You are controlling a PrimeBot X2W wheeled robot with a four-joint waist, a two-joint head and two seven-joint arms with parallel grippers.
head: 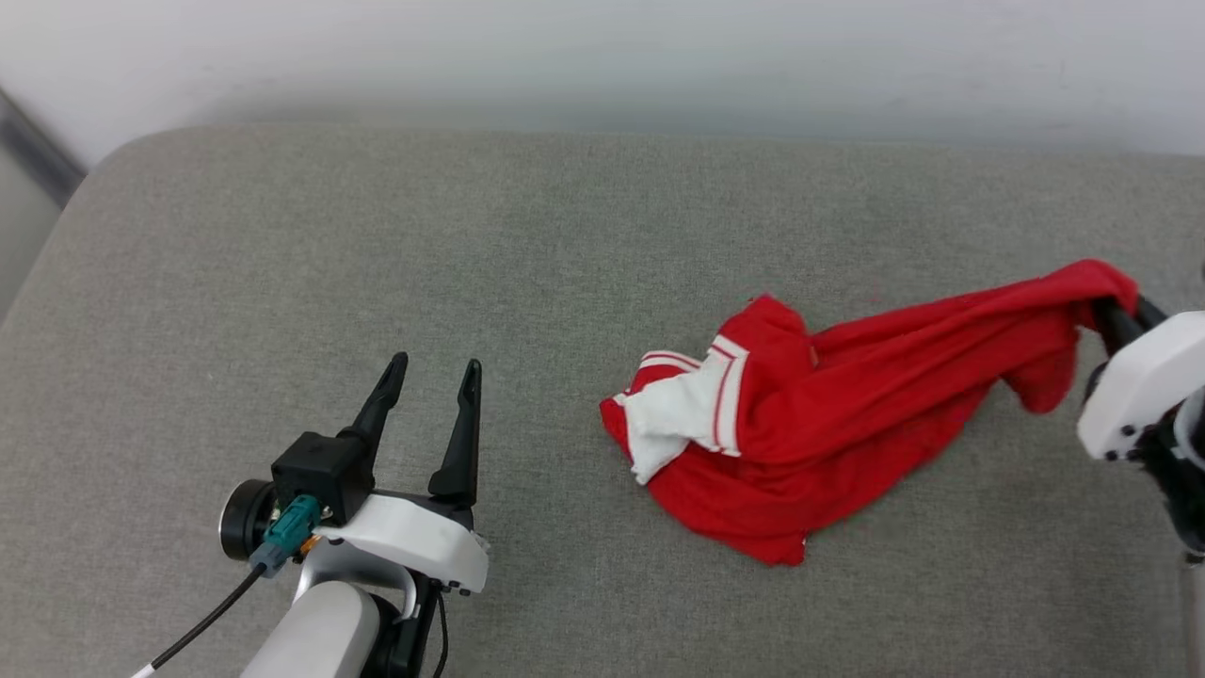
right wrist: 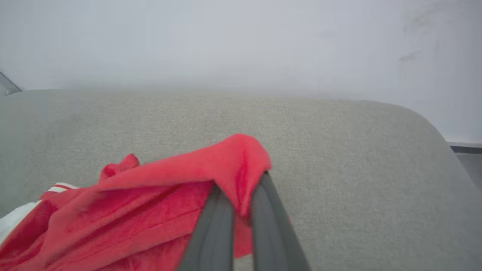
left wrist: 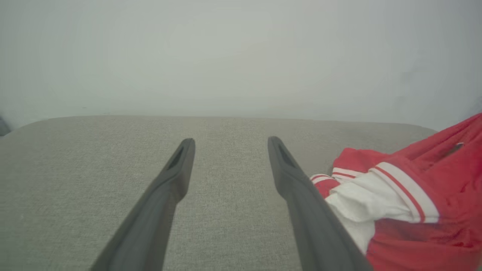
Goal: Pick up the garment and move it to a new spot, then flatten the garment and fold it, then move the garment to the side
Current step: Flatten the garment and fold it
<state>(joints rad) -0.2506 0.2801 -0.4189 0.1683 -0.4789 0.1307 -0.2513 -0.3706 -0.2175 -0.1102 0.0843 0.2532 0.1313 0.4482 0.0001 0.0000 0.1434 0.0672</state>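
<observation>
the right fingers (right wrist: pixel 216 229) pinch one end of the garment (head: pixel 847 414), the left fingers (head: pixel 462 424) are open and empty, so moving, flattening and folding look not done yet.

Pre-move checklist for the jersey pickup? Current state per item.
1. Right claw shut on the garment: ok, red fabric is pinched between its fingers and draped over the tips.
2. One layer pinched or several: cannot tell, the fold hides it.
3. Garment off the grey cushion: not ok, only the gripped end is raised; the rest lies bunched.
4. Left claw open and apart from the cloth: ok.
5. Garment flat: not ok, it is crumpled, with the white sleeve folded onto the red.
</observation>
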